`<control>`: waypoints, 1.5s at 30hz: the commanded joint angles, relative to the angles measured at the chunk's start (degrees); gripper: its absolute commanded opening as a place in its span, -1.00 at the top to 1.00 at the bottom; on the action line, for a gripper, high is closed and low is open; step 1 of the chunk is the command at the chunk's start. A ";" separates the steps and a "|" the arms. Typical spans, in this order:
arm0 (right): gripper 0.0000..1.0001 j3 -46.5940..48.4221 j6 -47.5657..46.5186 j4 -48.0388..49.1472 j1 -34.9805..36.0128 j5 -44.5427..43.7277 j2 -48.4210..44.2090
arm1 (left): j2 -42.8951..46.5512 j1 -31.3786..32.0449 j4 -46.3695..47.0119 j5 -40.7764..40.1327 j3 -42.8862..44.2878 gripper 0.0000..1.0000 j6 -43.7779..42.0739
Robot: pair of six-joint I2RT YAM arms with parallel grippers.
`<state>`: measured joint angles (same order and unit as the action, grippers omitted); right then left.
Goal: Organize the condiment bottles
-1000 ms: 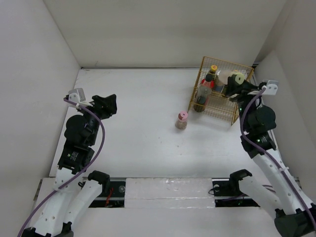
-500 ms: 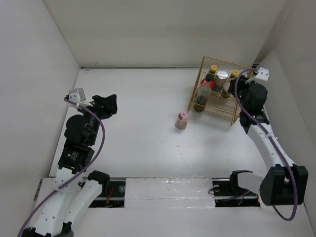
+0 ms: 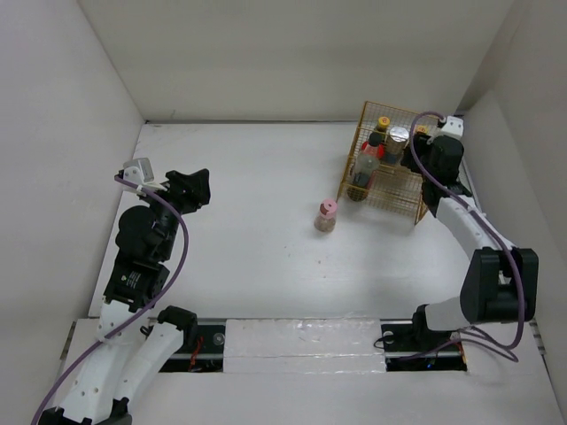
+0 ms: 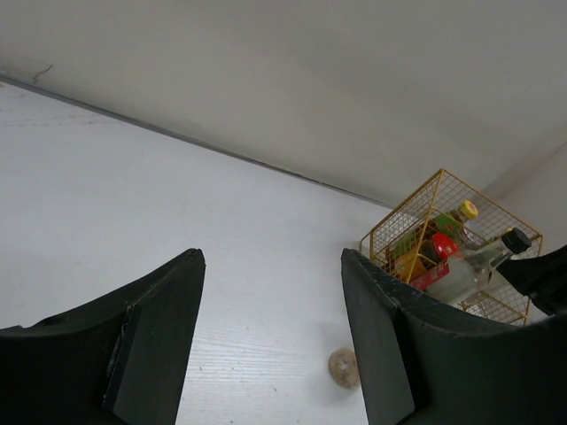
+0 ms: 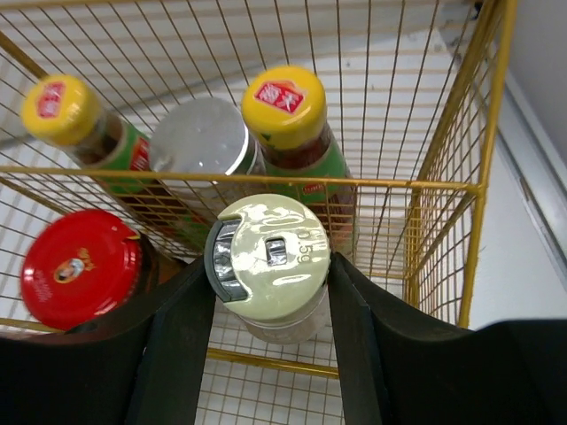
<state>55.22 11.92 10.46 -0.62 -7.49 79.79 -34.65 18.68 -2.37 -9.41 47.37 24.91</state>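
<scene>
Currently gripped: the right gripper (image 5: 268, 305) is clamped on the pale-capped shaker (image 5: 270, 252), one finger down each side of its body.
Shaker axis: upright, cap towards the wrist camera, in line with the fingers.
Shaker place: within the gold wire basket (image 5: 483, 133), at 6 o'clock of a yellow-capped bottle (image 5: 283, 102) and 3 o'clock of the red-lidded jar (image 5: 80, 266). I cannot tell whether its base touches the basket floor.
Other neighbour: the silver-lidded jar (image 5: 199, 135) at 11 o'clock, close by.
Coming move, as I judge it: straight down along that axis, then let go. The free slot is tight, so any sideways drift risks knocking the caps around it.
Left gripper (image 4: 270, 261): fingers apart, empty, out at 9 o'clock of the table (image 3: 248, 177).
Remaining: the pink-capped shaker (image 3: 326, 215) stands on the table at 8 o'clock of the basket. The right arm is nearer to it.
</scene>
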 commanded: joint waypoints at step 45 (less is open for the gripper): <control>-0.69 -13.48 0.29 -2.37 36.66 -1.48 -7.99 | -0.59 0.22 2.99 0.97 0.79 -0.17 -0.12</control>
<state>40.51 11.05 7.90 36.95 -7.03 71.50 -35.77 18.70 -2.37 -9.04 47.37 24.91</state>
